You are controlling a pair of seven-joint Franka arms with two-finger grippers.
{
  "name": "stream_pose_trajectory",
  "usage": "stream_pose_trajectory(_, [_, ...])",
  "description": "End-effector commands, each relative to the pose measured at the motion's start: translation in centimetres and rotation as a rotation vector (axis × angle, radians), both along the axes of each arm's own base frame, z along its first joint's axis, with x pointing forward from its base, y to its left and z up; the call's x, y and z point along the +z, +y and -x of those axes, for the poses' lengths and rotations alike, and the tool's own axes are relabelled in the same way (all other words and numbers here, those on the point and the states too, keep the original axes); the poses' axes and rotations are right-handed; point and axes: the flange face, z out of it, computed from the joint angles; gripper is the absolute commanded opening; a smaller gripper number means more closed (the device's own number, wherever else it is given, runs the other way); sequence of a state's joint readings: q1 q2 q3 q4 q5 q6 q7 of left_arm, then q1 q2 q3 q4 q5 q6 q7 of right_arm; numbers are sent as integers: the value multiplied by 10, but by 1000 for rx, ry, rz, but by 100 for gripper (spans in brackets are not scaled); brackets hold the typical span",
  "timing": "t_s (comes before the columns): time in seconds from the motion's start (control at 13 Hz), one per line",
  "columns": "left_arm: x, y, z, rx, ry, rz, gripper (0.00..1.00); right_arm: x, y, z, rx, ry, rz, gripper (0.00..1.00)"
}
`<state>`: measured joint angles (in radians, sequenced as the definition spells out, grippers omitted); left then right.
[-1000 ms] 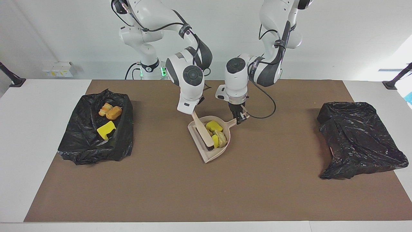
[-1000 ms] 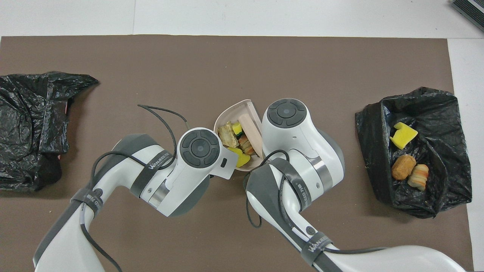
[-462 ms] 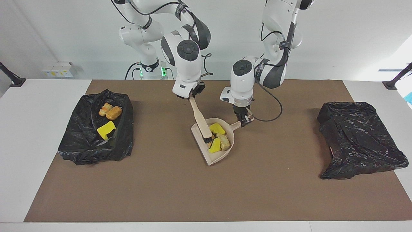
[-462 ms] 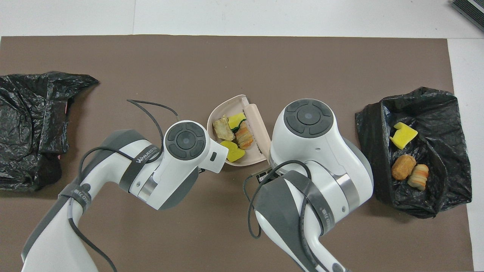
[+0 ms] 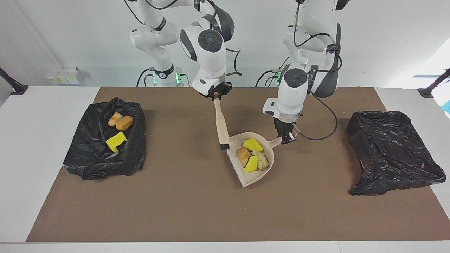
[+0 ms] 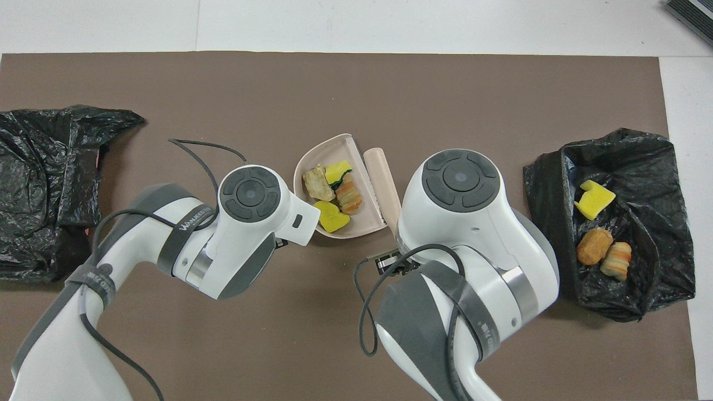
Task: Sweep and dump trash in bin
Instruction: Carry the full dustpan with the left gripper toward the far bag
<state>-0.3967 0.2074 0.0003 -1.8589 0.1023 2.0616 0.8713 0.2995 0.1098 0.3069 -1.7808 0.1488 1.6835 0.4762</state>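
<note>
Since 0.5 s ago: dustpan (image 5: 254, 165) has shifted toward the left arm's end of the table, and the brush (image 5: 221, 121) has come out of the pan; bristle end now hangs just beside the pan's rim, w/ the brush well off upright.

Right gripper (image 5: 217, 93): jaws closed on top of the brush handle, raised over the mat (image 5: 197, 203) near table centre. In the overhead view the brush (image 6: 383, 184) lies alongside the pan's straight edge.

Left gripper (image 5: 286, 136): jaws clamped on the dustpan handle. Pan (image 6: 320, 167) is tilted, handle end up.

Trash in dustpan (image 5: 254, 159): approx. 4 pcs, yellow sponge bits (one green-backed) plus tan-orange chunks, bunched together in the pan (image 6: 332, 196).

Open bag (image 5: 92, 158) at the right arm's end of the table: holds more trash in the bag (image 5: 119, 130), i.e. one yellow sponge pc and two orange chunks; same items seen from above (image 6: 599, 234) inside the bag (image 6: 657, 161).

Second bag (image 5: 390, 151) at the left arm's end: crumpled, contents not visible; also seen from above (image 6: 50, 184). Both bags well apart from the pan.
</note>
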Motion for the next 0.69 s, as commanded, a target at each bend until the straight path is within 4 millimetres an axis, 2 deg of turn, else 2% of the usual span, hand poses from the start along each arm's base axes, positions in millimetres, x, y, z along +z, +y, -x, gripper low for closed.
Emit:
stream_pose_trajectory(0.0, [37,48,-22,-36,34,37,0,9,19,40,-66,19,27,0])
stream_pose_trajectory(0.15, [58,96,-37,-65,52,43,0,10,29,63,-96,38,19,0])
stream_pose_trajectory(0.23, [72,122,-44,-78,56,60,0,6,43,79,-84,48,21,0])
stream_pose_trajectory(0.31, [85,146,-51,-112,57,77,0,-7,58,95,-87,52,31,0])
stream_pose_trajectory(0.38, [93,174,-55,-136,60,78,0,-15,66,100,-111,32,20,0])
stream_pose_trajectory(0.54, [95,232,-57,-179,66,78,0,-29,92,121,-104,30,25,0])
stream_pose_trajectory(0.62, [98,252,-57,-203,66,77,0,-32,105,131,-118,23,22,0])
